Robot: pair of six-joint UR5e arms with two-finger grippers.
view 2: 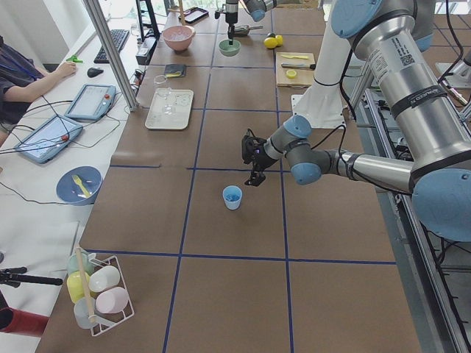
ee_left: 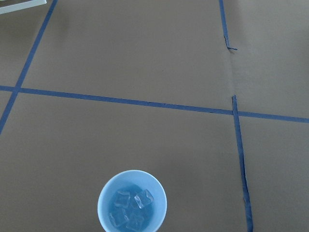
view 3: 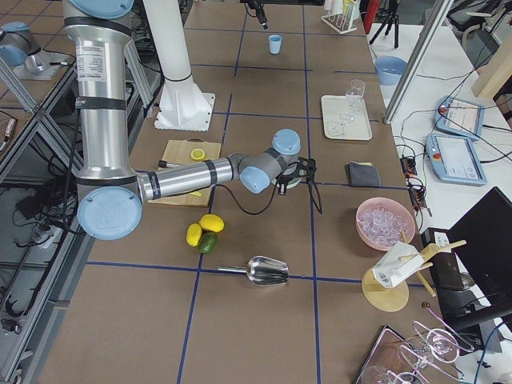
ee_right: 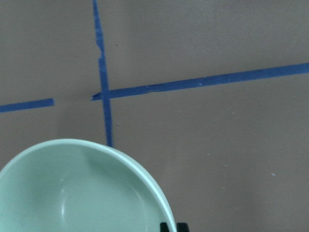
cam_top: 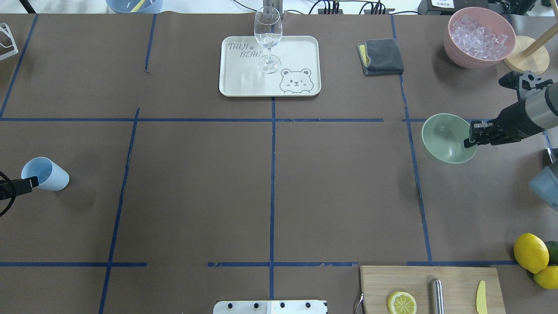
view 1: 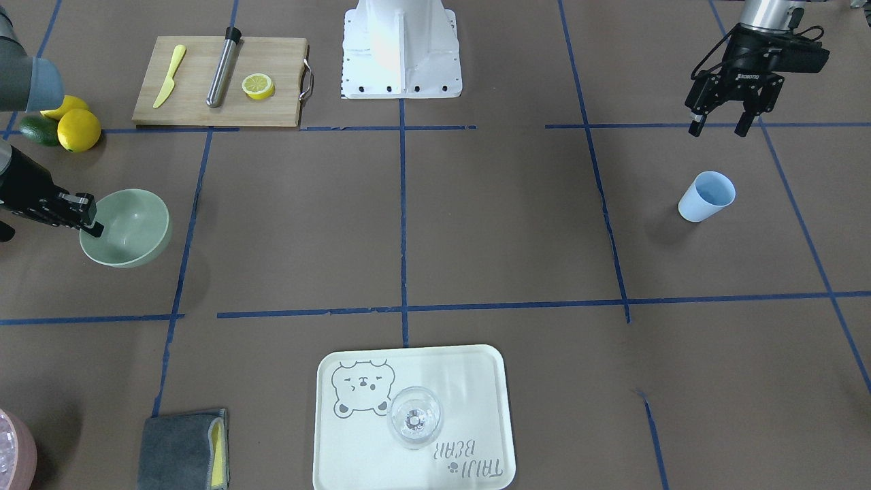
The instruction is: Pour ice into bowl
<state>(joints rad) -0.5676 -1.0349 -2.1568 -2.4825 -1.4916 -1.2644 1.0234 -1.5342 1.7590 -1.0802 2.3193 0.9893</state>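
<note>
Ice: the ice [ee_left: 131, 211], a few clear cubes, lies at the bottom of the blue cup [view 1: 706, 196], which stands upright on the left side of the table.
Bowl: the bowl [view 1: 133, 228] is far off on the right side, well apart from the cup. It is tipped a little and its inside is bare.
Right gripper: the right gripper [view 1: 92, 224] is at the bowl's outer rim, jaws pinching that rim.
Left gripper: the left gripper [view 1: 720, 128] hangs above the table near the cup, jaws spread with nothing between them.
Done: the bowl appears to be in hand; no ice is in it yet.
Left to do: grasp the cup, bring cup and bowl together, and tip the cubes in.
</note>
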